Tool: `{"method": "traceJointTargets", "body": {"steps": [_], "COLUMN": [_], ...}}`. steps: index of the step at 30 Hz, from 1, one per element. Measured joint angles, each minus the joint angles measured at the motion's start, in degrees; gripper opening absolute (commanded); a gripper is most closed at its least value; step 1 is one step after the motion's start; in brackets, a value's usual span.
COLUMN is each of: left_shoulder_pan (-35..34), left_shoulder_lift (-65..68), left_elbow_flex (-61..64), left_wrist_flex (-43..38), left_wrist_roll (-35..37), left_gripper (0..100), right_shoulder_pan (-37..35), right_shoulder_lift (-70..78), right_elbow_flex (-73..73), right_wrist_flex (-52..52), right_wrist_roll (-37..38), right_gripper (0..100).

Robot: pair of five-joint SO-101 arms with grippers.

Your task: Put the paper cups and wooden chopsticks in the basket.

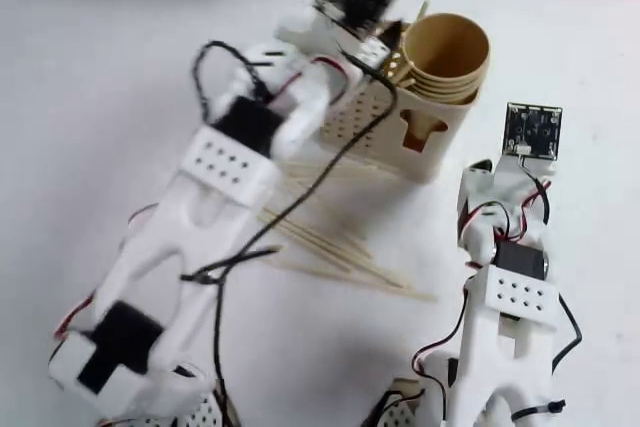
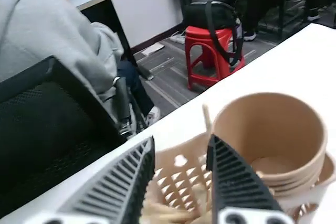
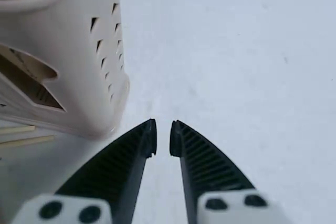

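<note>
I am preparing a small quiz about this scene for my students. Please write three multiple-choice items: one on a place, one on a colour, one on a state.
1. Where are the stacked paper cups?
A. On the table beside the basket
B. Inside the basket
C. In an end effector

2. What colour is the stool on the floor beyond the table?
A. Red
B. Green
C. Yellow

3. In what state is the left end effector?
A. Shut on a cup
B. Shut on chopsticks
C. Open above the basket

Answers:
1. B, the cups stand within the basket's walls.
2. A, its seat and legs are red.
3. C, in the left wrist view its fingers stand apart with the basket below them.
</note>
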Motion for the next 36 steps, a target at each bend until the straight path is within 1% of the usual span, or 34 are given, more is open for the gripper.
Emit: {"method": "traceJointTargets", "body": {"steps": [3, 6, 10, 14, 18, 22, 25, 28, 32, 36], "left_shoulder_pan": [-2.1, -3.1, -3.3, -3.3, -4.0, -7.9, -12.8, -19.1, -27.3, -31.9], "left_shoulder_lift": [-4.9, -10.1, -17.5, -26.6, -38.6, -52.9, -63.1, -71.9, -80.4, -85.4], "left_elbow_flex": [-0.4, -0.4, 0.8, 7.3, 16.5, 26.9, 35.1, 42.8, 52.1, 61.8], "left_wrist_flex": [6.6, 13.9, 23.0, 28.0, 29.8, 29.8, 29.8, 29.8, 29.8, 29.8], "left_wrist_roll": [-0.1, -0.9, -8.1, -14.4, -16.0, -16.2, -15.6, -12.4, -8.1, -5.1], "left_gripper": [15, 11, 2, 2, 2, 2, 3, 4, 4, 4], "right_shoulder_pan": [0.0, 0.0, 0.0, -0.1, -1.2, -2.1, -2.1, -2.1, -2.1, -3.5], "right_shoulder_lift": [0.0, 0.0, 0.0, -0.1, -0.1, -0.1, -0.1, -0.1, 0.0, 0.0], "right_elbow_flex": [0.0, 0.0, 0.7, 1.0, 1.0, 1.0, 1.0, 0.9, -4.1, -9.9], "right_wrist_flex": [0.0, 0.0, 0.0, -0.2, -0.2, -0.2, -0.2, 0.3, 8.6, 17.8], "right_wrist_roll": [0.0, 0.0, 0.0, 0.0, 0.0, 0.0, 0.0, 0.0, 0.0, 0.0], "right_gripper": [5.7, 5.7, 5.7, 5.7, 5.7, 5.7, 5.7, 5.7, 5.7, 5.7]}}
